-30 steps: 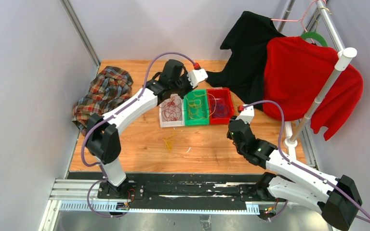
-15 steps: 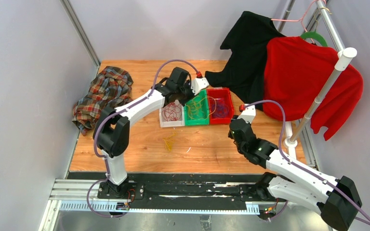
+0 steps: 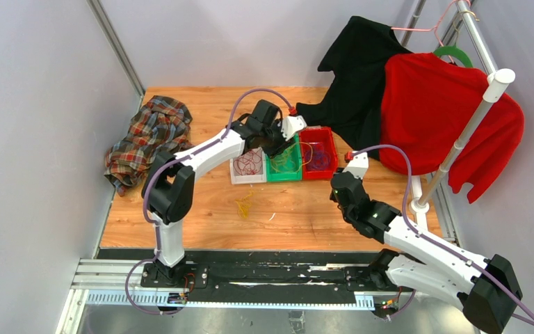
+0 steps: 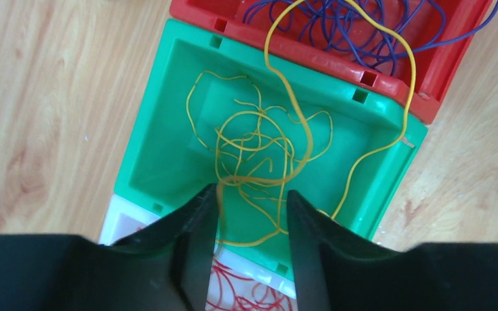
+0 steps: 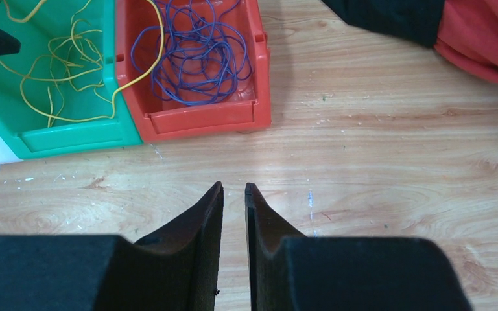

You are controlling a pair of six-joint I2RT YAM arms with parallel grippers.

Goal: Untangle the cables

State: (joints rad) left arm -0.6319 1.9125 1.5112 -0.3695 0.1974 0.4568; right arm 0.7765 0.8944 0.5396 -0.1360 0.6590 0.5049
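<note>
My left gripper (image 4: 251,192) hangs open just above the green bin (image 4: 162,123), which holds a loose tangle of yellow cables (image 4: 259,149). The strands lie below and between its fingers, with nothing gripped. One long yellow loop (image 4: 407,65) crosses into the red bin (image 4: 311,55), where the purple cables (image 4: 356,26) lie. Red cables (image 4: 246,295) sit in the white bin (image 3: 240,177). My right gripper (image 5: 234,186) hovers over bare wood in front of the red bin (image 5: 201,120), jaws a narrow gap apart and holding nothing. From above, the left gripper (image 3: 278,147) is over the bins.
A few loose yellow strands (image 3: 244,204) lie on the wood in front of the bins. A plaid shirt (image 3: 149,136) is bunched at the left edge. A black garment (image 3: 361,69) and a red one (image 3: 445,118) hang on a rack (image 3: 462,139) at the right.
The left arm moved down toward the bins, and its jaws went from shut to open. The right arm hardly moved.
</note>
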